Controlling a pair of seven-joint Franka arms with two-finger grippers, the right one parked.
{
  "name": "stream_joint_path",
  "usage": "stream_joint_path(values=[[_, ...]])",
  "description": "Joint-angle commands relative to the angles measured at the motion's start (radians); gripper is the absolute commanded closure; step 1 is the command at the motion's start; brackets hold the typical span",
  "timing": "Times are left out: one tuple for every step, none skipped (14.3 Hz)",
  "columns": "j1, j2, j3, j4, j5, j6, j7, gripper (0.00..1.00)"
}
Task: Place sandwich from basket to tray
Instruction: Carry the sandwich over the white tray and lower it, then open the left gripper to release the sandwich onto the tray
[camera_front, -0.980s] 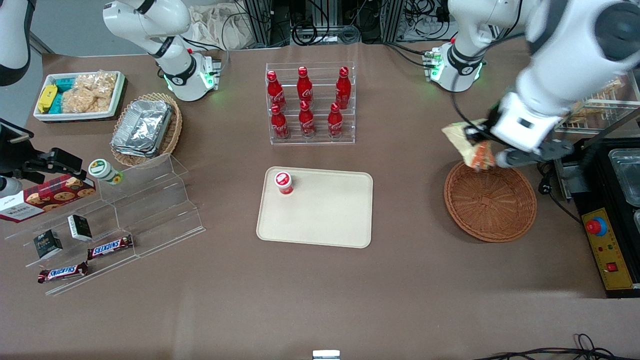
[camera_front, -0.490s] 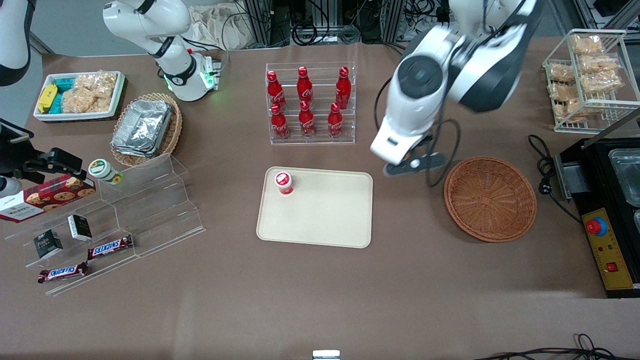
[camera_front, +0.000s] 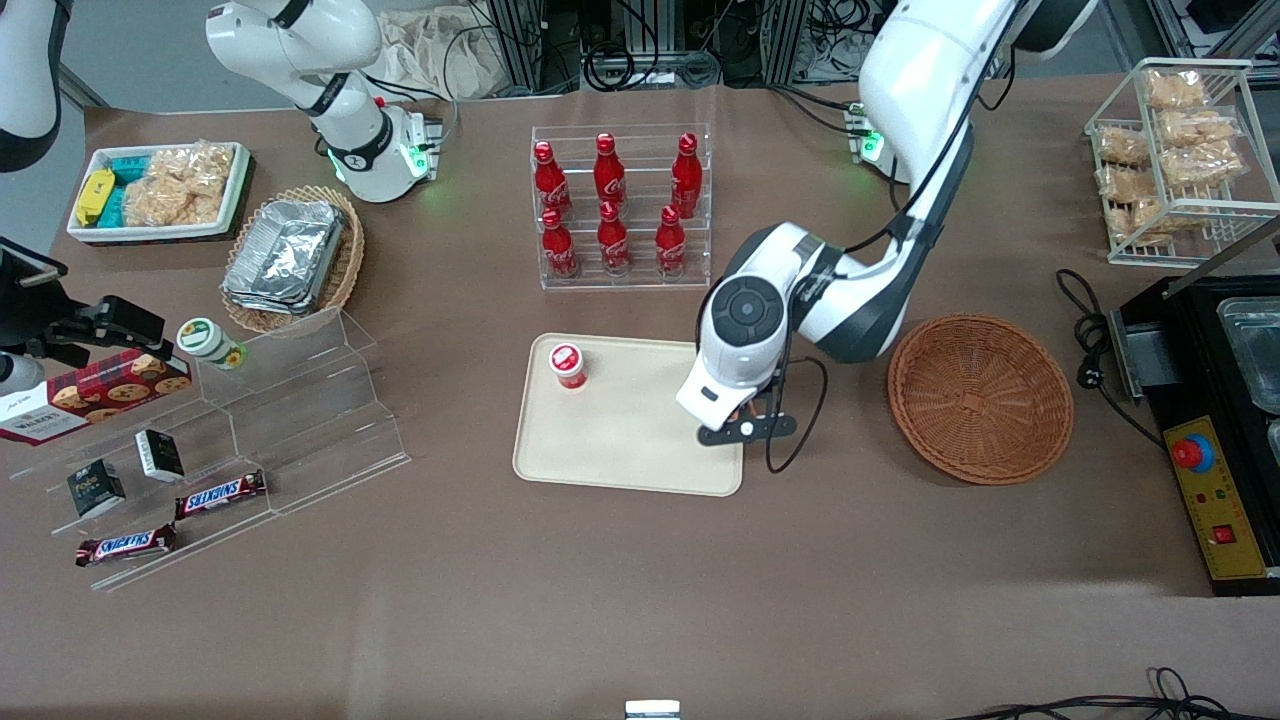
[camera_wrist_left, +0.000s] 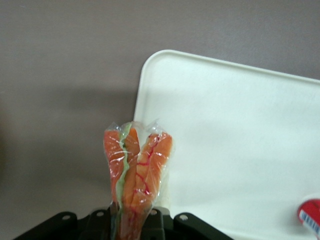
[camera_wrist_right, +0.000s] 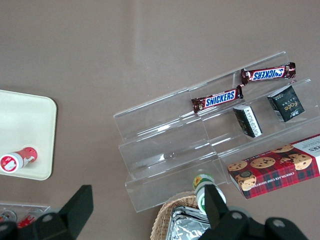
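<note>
Orange-red filling shows through the clear wrap of the sandwich, which we hold clamped between the fingers of our gripper, its filling edge facing the wrist camera. We hover with it over the corner of the cream-beige tray nearest the front camera and the reddish-brown wicker basket, with the wedge straddling the tray's rim and the brown table. On the tray, well apart from us, a small red-lidded cup stands.

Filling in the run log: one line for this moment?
stage: carry | hand: shut on sandwich, over tray edge nearest basket | basket: no sandwich | sandwich: not yet released
</note>
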Motion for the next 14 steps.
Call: stream_joint_path(values=[[-0.014,0.127,0.004,0.136,0.034,0.011,-0.006,0.83],[-0.025,0.146,0.005,0.142,0.037,0.016,-0.004,0.81],[-0.028,0.155,0.005,0.144,0.037,0.020,-0.001,0.77],[-0.028,0.160,0.005,0.142,0.037,0.028,0.000,0.74],[-0.028,0.164,0.005,0.144,0.036,0.039,-0.003,0.66],[-0.028,0.167,0.004,0.144,0.034,0.056,-0.010,0.45],[-0.030,0.169,0.004,0.144,0.036,0.066,-0.015,0.11],[-0.030,0.167,0.004,0.144,0.036,0.071,-0.016,0.00],[-0.030,0.158,0.005,0.145,0.034,0.070,-0.032,0.00],[-0.028,0.135,0.007,0.145,0.039,0.062,-0.083,0.00],[-0.025,0.090,0.008,0.136,0.042,0.051,-0.126,0.00],[-0.022,0.050,0.011,0.133,0.042,0.010,-0.151,0.00],[-0.018,0.008,0.011,0.134,0.040,-0.057,-0.162,0.00],[-0.010,-0.042,0.013,0.131,0.040,-0.117,-0.165,0.00]])
